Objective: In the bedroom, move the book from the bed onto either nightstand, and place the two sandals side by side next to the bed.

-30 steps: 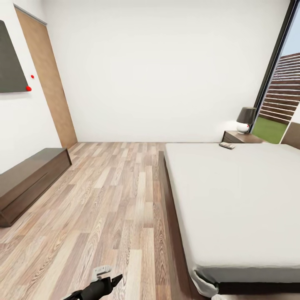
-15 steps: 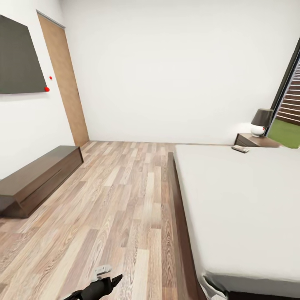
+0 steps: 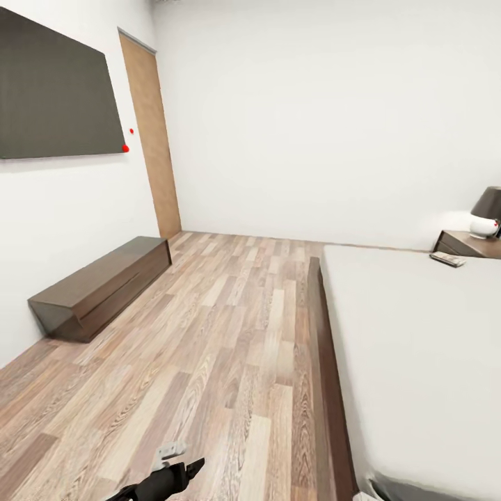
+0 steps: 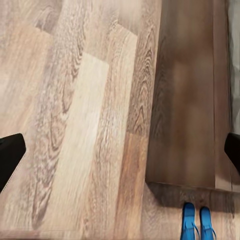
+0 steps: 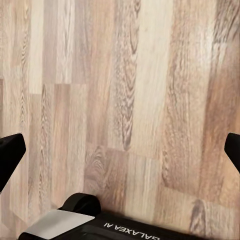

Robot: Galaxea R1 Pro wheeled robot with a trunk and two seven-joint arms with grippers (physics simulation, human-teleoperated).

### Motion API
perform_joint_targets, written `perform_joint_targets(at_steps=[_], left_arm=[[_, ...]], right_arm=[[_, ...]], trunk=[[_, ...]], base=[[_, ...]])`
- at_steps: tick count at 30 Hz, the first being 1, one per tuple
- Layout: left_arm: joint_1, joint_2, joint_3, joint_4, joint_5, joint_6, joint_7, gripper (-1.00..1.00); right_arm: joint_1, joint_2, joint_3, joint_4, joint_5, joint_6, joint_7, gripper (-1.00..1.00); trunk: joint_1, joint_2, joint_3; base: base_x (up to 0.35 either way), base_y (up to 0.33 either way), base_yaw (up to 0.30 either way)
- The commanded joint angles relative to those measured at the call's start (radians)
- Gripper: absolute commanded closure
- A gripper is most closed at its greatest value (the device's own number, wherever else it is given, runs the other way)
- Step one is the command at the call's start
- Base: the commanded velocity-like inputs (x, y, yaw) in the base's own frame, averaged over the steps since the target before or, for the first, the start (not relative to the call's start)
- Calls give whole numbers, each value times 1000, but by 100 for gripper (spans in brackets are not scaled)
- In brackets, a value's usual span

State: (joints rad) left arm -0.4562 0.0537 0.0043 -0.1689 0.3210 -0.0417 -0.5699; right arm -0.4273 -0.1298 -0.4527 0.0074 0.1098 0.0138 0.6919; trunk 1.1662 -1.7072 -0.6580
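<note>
The bed (image 3: 417,334), with a white mattress on a dark wooden frame, runs along the right of the head view. The book (image 3: 447,259) lies flat on the mattress at its far corner. Just beyond it stands the nightstand (image 3: 467,243). My left arm's dark tip (image 3: 174,476) pokes in at the bottom edge over the floor. In the left wrist view, my left gripper (image 4: 120,155) is open and empty above the floor. The bed's frame (image 4: 185,100) ends there, and the two blue sandals (image 4: 196,222) lie side by side just off it. My right gripper (image 5: 120,150) is open over bare floorboards.
A long low dark cabinet (image 3: 104,285) stands against the left wall under a dark wall screen (image 3: 56,97). A wooden door (image 3: 153,139) is in the far left corner. A lamp (image 3: 487,209) sits on the nightstand. My base (image 5: 100,222) shows in the right wrist view.
The head camera has swung left: the bed, book and nightstand slid toward the right edge, and the cabinet and screen came further into view. None of those things moved themselves.
</note>
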Motion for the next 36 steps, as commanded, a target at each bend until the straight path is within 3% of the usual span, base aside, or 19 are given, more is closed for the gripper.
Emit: perform_joint_targets(at_steps=[1, 22, 27, 36], left_arm=[[-1, 0, 0, 2, 0, -4, -3, -100], [-1, 0, 0, 2, 0, -4, -3, -100], [-1, 0, 0, 2, 0, -4, -3, -100], [-1, -1, 0, 2, 0, -4, -2, -100]], right_arm=[[-1, -1, -9, 1, 10, 2, 3, -100], [-1, -1, -9, 0, 10, 1, 3, -100], [-1, -1, -10, 0, 10, 2, 3, -100], [-1, -5, -11, 0, 8, 2, 3, -100]], trunk=[[0, 0, -1], [0, 0, -1], [0, 0, -1], [-35, 63, 27]], base=[[0, 0, 291], [0, 0, 290], [0, 0, 80], [0, 0, 6]])
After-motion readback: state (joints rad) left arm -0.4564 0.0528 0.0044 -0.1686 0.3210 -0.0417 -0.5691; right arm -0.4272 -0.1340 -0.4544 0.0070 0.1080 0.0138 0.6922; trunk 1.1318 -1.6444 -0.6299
